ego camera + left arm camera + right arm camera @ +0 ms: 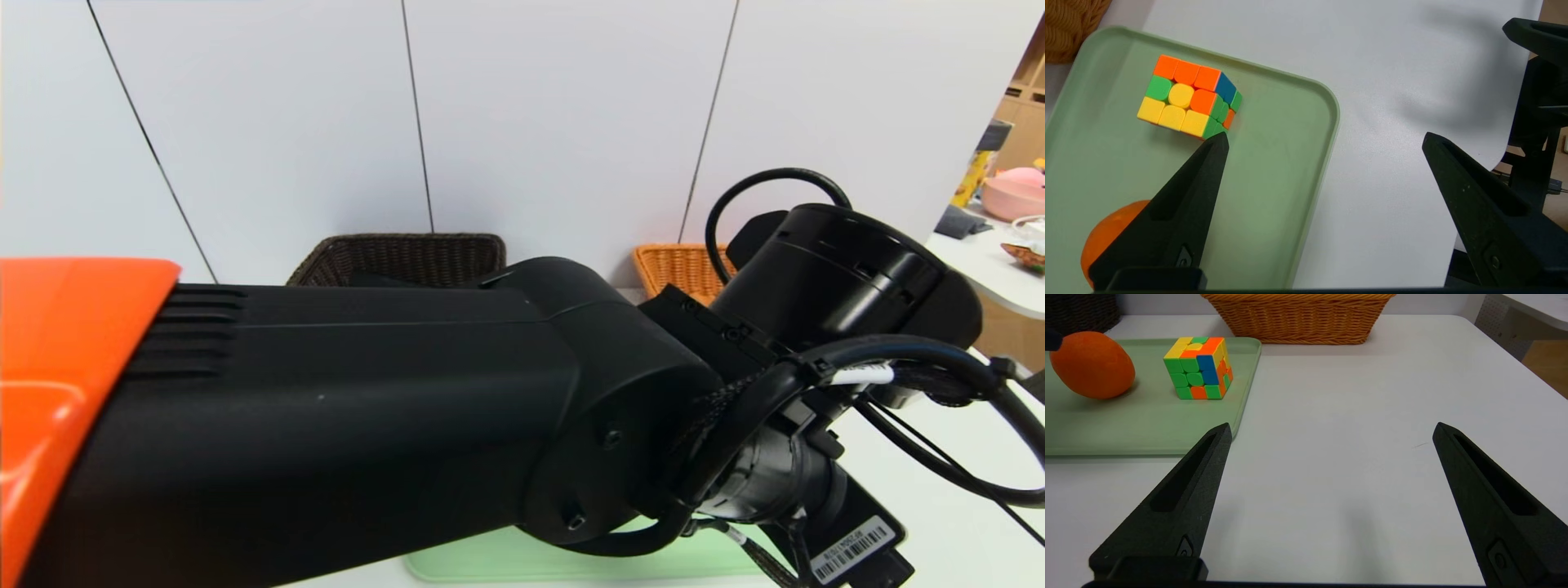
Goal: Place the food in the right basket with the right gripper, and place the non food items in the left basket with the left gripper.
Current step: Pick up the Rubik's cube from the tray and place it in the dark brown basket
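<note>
L claw [1325,136] wide, empty, over tray [1274,183] edge. Cube [1182,96] on tray, upper L of L wrist view; prob. light, stiff, slick; layers may twist; grip mid-faces, squarely. R claw [1333,424] wide, empty, over table [1339,457].

- basket [1306,322]: woven wicker, rough, ribbed
- dark basket [416,257]: same weave, dark, rough
- tray [1139,428]: smooth, looks plastic, low sheen
- cube [1196,369]: smooth plastic look
- orange fruit [1094,365]: skin dull, slightly pitted
- table [1339,465]: smooth, satin white
- arm shell [73,367]: glossy; forearm [367,408]: matt black
- fingers [1180,482]: matt black
</note>
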`<state>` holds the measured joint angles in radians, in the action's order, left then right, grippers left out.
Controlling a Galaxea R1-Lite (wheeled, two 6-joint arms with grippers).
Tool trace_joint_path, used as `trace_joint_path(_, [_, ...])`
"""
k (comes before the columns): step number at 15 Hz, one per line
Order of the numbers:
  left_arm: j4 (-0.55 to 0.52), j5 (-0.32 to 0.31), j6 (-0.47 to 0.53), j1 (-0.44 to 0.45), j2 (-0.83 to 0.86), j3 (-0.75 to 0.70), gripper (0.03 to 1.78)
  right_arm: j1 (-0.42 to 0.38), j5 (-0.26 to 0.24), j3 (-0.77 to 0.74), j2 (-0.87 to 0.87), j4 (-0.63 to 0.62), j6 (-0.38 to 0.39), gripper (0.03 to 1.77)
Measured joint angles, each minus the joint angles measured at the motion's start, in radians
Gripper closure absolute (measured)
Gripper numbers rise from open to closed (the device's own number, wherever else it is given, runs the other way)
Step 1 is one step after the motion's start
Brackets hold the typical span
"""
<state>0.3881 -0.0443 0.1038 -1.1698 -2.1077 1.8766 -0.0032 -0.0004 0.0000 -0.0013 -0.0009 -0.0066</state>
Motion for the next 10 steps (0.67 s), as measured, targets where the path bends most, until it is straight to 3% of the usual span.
trace_joint_path(6, [-0.178, -0.048, 0.116, 0.043, -0.108, 0.052, 0.12, 0.000, 0.000, 0.000, 0.000, 0.000, -0.001, 0.10])
trace_joint_path(10, [-0.283, -0.089, 0.124, 0.092, -0.168, 0.054, 0.12, 0.000, 0.000, 0.000, 0.000, 0.000, 0.000, 0.10])
